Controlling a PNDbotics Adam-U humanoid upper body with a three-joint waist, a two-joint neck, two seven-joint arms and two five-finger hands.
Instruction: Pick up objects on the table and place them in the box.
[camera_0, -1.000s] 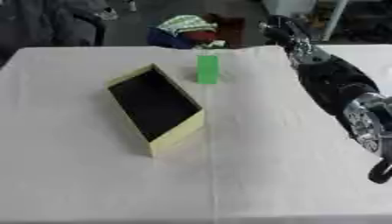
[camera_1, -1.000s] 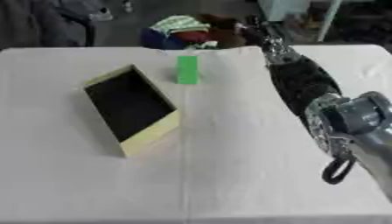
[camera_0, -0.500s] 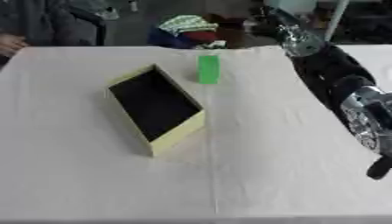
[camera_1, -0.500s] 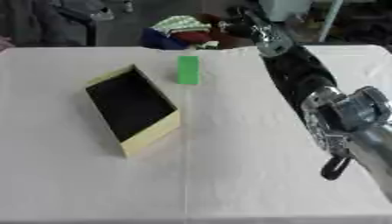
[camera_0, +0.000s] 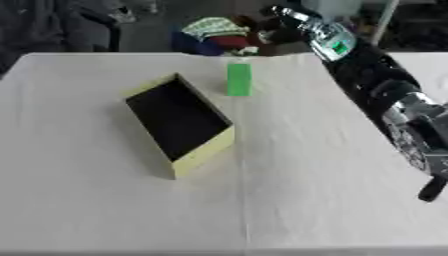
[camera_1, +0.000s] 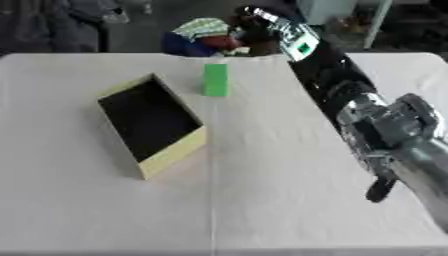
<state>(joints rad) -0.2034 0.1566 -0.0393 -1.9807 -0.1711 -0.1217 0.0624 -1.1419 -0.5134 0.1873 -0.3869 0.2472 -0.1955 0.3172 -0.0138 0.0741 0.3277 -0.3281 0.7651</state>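
Observation:
A green block (camera_0: 238, 79) stands upright on the white table (camera_0: 105, 200) near its far edge. Just left and nearer lies the open yellow box (camera_0: 180, 124) with a dark inside, nothing visible in it. My right arm (camera_0: 367, 75) reaches from the lower right across the table's right side to the far edge. Its hand (camera_1: 254, 14) hangs dark against the clutter behind the table, above and to the right of the green block and apart from it. No view shows my left hand.
A heap of coloured cloth and objects (camera_0: 217, 32) lies on the floor beyond the far edge. The same white table (camera_1: 411, 70) shows at the right behind my arm. A dark dangling part of my arm (camera_0: 430, 189) hangs over the table's right edge.
My right hand has swung left along the far edge, closer to the spot above the green block. Box and block have not moved.

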